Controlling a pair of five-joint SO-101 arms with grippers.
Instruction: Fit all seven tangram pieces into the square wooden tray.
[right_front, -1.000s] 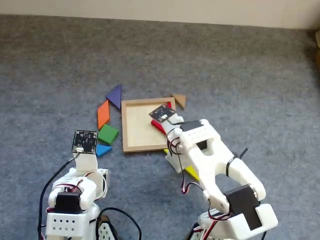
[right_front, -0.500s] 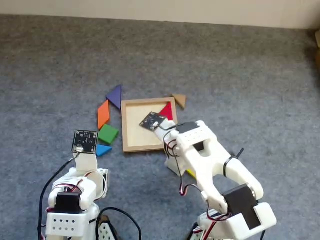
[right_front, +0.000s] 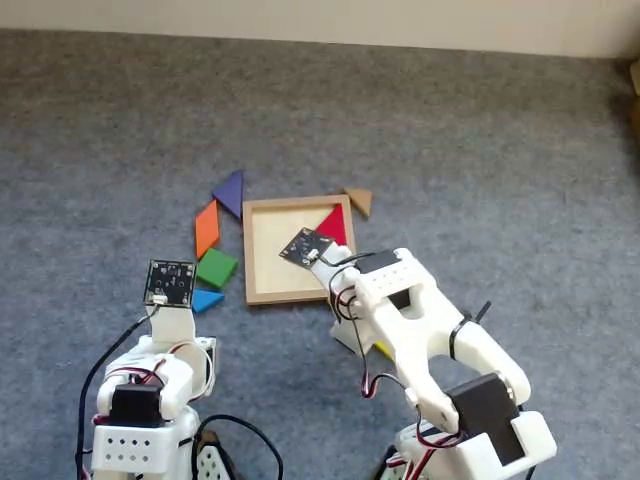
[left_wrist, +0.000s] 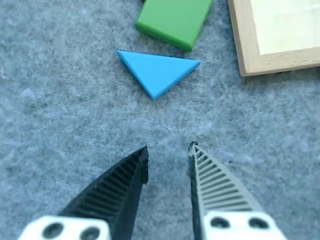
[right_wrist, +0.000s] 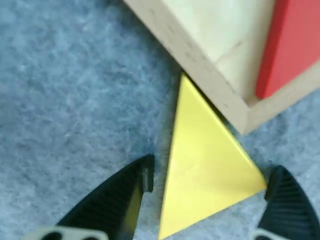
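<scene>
Right wrist view: jaws straddle yellow triangle (right_wrist: 205, 185).

counter (right_front: 480, 140): grey, felt-like surface carrying every piece.
wooden tray (right_front: 248, 255): flat, near the middle.
purple triangle (right_front: 231, 191): just off the tray's far left corner.
orange parallelogram (right_front: 206, 227): near the tray's left wall.
green square (right_front: 216, 268): just beside the orange parallelogram.
blue triangle (right_front: 206, 300): just beside the green square.
brown triangle (right_front: 359, 200): at the tray's far right corner.
yellow triangle (right_wrist: 205, 170): one tip touching the tray's outer wall.
</scene>
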